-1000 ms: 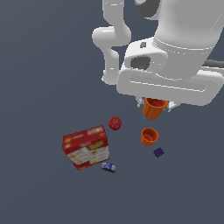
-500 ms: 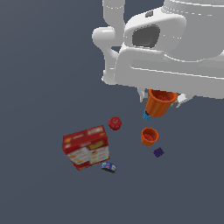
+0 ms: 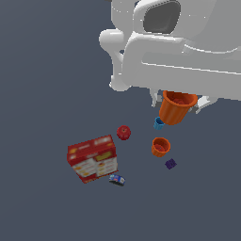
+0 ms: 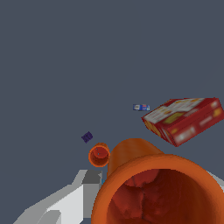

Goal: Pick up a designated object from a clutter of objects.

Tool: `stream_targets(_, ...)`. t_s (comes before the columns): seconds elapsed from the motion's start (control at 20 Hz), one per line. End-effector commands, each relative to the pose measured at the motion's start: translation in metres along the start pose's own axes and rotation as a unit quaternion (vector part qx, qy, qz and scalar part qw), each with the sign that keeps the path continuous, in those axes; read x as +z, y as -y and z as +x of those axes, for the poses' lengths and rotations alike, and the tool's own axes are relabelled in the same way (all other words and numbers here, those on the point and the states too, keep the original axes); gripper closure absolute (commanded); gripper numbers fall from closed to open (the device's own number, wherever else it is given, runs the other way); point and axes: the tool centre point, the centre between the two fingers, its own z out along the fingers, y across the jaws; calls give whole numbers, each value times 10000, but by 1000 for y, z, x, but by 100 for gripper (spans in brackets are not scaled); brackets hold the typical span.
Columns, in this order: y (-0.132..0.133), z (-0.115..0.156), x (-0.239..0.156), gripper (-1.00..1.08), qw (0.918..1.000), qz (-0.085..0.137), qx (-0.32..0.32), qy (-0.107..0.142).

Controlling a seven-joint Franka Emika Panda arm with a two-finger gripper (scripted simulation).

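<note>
1. Gripper (image 3: 179, 100) is up off the floor, clamped on an orange ribbed cup (image 3: 176, 108); grey fingers (image 3: 153, 97) show either side of its rim; cup upright, mouth up.
2. Wrist view: same cup (image 4: 157, 192) fills the foreground, one finger (image 4: 74, 201) against its wall.
3. Looks like the task's cup, but it sits nearer the cam than the rest, so size vs the 2nd cup is hard to judge.
4. 2nd orange cup (image 3: 160, 147) stands on the floor below, apart from the held one.
5. Blue cup (image 3: 158, 124) just behind the held cup's base in the ext. view, partly hidden.
6. Purple block (image 3: 171, 164) near the 2nd cup, on the ext. view's right.
7. Red fruit (image 3: 124, 132) towards the ext. view's left of both cups.
8. Red-and-white box (image 3: 92, 158) further left; small blue tin (image 3: 117, 180) just beside its lower corner.
</note>
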Motion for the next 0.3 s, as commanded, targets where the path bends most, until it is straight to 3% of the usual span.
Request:
stream_targets(0.0, 0, 2, -3, 108, 10000, 1, -1, -4)
stream_targets(0.25, 0, 3, -5, 108, 10000, 2, 2, -3)
